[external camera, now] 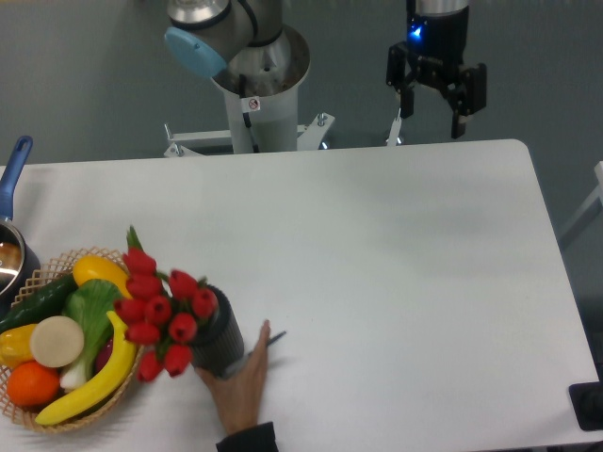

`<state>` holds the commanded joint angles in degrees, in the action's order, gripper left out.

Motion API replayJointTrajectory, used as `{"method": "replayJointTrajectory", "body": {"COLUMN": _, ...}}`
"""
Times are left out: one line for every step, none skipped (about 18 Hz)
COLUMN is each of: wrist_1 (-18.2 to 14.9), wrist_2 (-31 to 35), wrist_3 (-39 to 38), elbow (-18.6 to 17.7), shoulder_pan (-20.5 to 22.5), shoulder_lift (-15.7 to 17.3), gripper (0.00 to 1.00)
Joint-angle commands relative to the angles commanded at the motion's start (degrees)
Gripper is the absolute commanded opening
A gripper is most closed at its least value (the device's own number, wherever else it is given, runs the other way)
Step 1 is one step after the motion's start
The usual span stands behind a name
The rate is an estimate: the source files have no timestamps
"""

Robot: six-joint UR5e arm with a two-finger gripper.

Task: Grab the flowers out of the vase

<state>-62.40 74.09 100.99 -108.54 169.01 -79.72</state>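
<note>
The flowers (pixel 160 309), a bunch of glossy red tulip buds with green leaves, stick out of the vase (pixel 220 337), a small dark ribbed cylinder at the table's front left. The vase leans, with the buds pointing left toward the basket. A person's hand (pixel 241 379) rests against the vase from the front. My gripper (pixel 435 102) hangs open high above the table's far edge, right of centre, far from the flowers, with nothing between its fingers.
A wicker basket (pixel 49 416) with banana, orange, cucumber and other produce sits at the front left, touching the flowers. A blue-handled pot (pixel 13 179) is at the left edge. The arm's base (pixel 259 89) stands behind the table.
</note>
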Motion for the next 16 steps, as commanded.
{"method": "replayJointTrajectory", "body": {"wrist_1": 0.0, "wrist_2": 0.0, "wrist_3": 0.0, "elbow": 0.0, "shoulder_pan": 0.1, "shoulder_lift": 0.0, "gripper": 1.0}}
{"method": "replayJointTrajectory", "body": {"wrist_1": 0.0, "wrist_2": 0.0, "wrist_3": 0.0, "elbow": -0.1, "shoulder_pan": 0.0, "shoulder_lift": 0.0, "gripper": 1.0}}
{"method": "replayJointTrajectory", "body": {"wrist_1": -0.1, "wrist_2": -0.1, "wrist_3": 0.0, "elbow": -0.1, "shoulder_pan": 0.0, "shoulder_lift": 0.0, "gripper": 1.0}}
{"method": "replayJointTrajectory", "body": {"wrist_1": -0.1, "wrist_2": -0.5, "wrist_3": 0.0, "elbow": 0.0, "shoulder_pan": 0.1, "shoulder_lift": 0.0, "gripper": 1.0}}
{"method": "replayJointTrajectory", "body": {"wrist_1": -0.1, "wrist_2": -0.8, "wrist_3": 0.0, "elbow": 0.0, "shoulder_pan": 0.1, "shoulder_lift": 0.0, "gripper": 1.0}}
{"method": "replayJointTrajectory", "body": {"wrist_1": -0.1, "wrist_2": -0.8, "wrist_3": 0.0, "elbow": 0.0, "shoulder_pan": 0.1, "shoulder_lift": 0.0, "gripper": 1.0}}
{"method": "replayJointTrajectory", "body": {"wrist_1": 0.0, "wrist_2": -0.9, "wrist_3": 0.0, "elbow": -0.1, "shoulder_pan": 0.1, "shoulder_lift": 0.0, "gripper": 1.0}}
{"method": "replayJointTrajectory", "body": {"wrist_1": 0.0, "wrist_2": -0.9, "wrist_3": 0.0, "elbow": -0.2, "shoulder_pan": 0.1, "shoulder_lift": -0.1, "gripper": 1.0}}
{"method": "replayJointTrajectory", "body": {"wrist_1": 0.1, "wrist_2": -0.9, "wrist_3": -0.1, "elbow": -0.5, "shoulder_pan": 0.1, "shoulder_lift": 0.0, "gripper": 1.0}}
{"method": "replayJointTrajectory", "body": {"wrist_1": 0.2, "wrist_2": -0.9, "wrist_3": -0.3, "elbow": -1.0, "shoulder_pan": 0.0, "shoulder_lift": 0.1, "gripper": 1.0}}
{"method": "replayJointTrajectory", "body": {"wrist_1": 0.2, "wrist_2": -0.9, "wrist_3": -0.6, "elbow": -1.1, "shoulder_pan": 0.1, "shoulder_lift": 0.1, "gripper": 1.0}}
{"method": "replayJointTrajectory", "body": {"wrist_1": 0.3, "wrist_2": -1.0, "wrist_3": -1.3, "elbow": -1.1, "shoulder_pan": 0.1, "shoulder_lift": 0.1, "gripper": 1.0}}
{"method": "replayJointTrajectory", "body": {"wrist_1": 0.3, "wrist_2": -1.1, "wrist_3": -2.5, "elbow": -1.2, "shoulder_pan": 0.0, "shoulder_lift": 0.1, "gripper": 1.0}}
{"method": "replayJointTrajectory", "body": {"wrist_1": 0.3, "wrist_2": -1.8, "wrist_3": -4.2, "elbow": -1.4, "shoulder_pan": -0.2, "shoulder_lift": 0.0, "gripper": 1.0}}
{"method": "replayJointTrajectory", "body": {"wrist_1": 0.3, "wrist_2": -3.1, "wrist_3": -6.3, "elbow": -1.7, "shoulder_pan": -0.3, "shoulder_lift": 0.0, "gripper": 1.0}}
{"method": "replayJointTrajectory", "body": {"wrist_1": 0.4, "wrist_2": -4.7, "wrist_3": -8.8, "elbow": -1.8, "shoulder_pan": -0.4, "shoulder_lift": 0.1, "gripper": 1.0}}
